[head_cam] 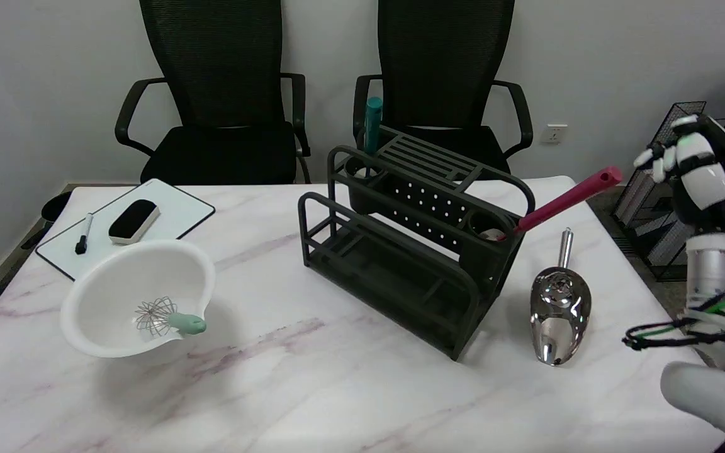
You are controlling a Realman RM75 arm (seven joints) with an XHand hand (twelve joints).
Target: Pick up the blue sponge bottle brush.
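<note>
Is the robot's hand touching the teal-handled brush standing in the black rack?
Apart. The head view shows the right hand raised at the far right, with the black metal rack between it and the teal-handled brush standing in the rack's far-left cup.

Pretty even, soft indoor light, nothing dim. The bowl (139,296) and rack (410,245) throw faint fuzzy shadows toward 6 o'clock on the surface (337,384), and the metal scoop (559,308) has bright glare spots. Focus is decent overall, slightly soft.

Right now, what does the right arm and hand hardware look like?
Right hand: white shell panels over black parts, white fingers. Right arm: white cylindrical segments, a lit green indicator, loose black, green and white cables along the forearm, and black bands on the lowest segment.
</note>
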